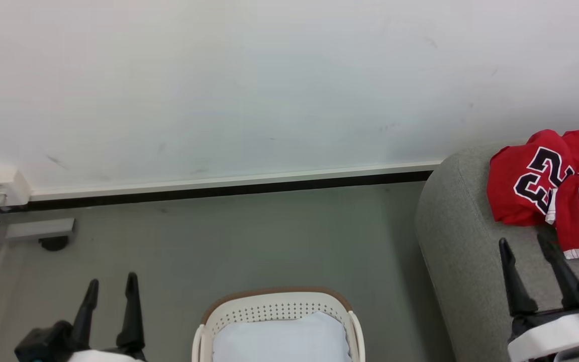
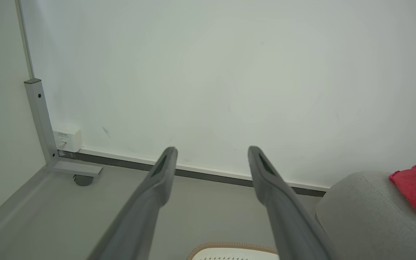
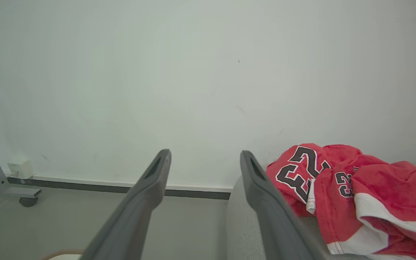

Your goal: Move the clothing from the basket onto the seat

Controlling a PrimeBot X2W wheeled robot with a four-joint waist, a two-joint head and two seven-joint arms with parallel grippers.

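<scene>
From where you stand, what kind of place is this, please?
Probably a plain indoor room, maybe a test space arranged like a home. A bare white wall meets a smooth grey floor, a grey upholstered seat carries red clothing, and a laundry basket stands on the floor.
</scene>
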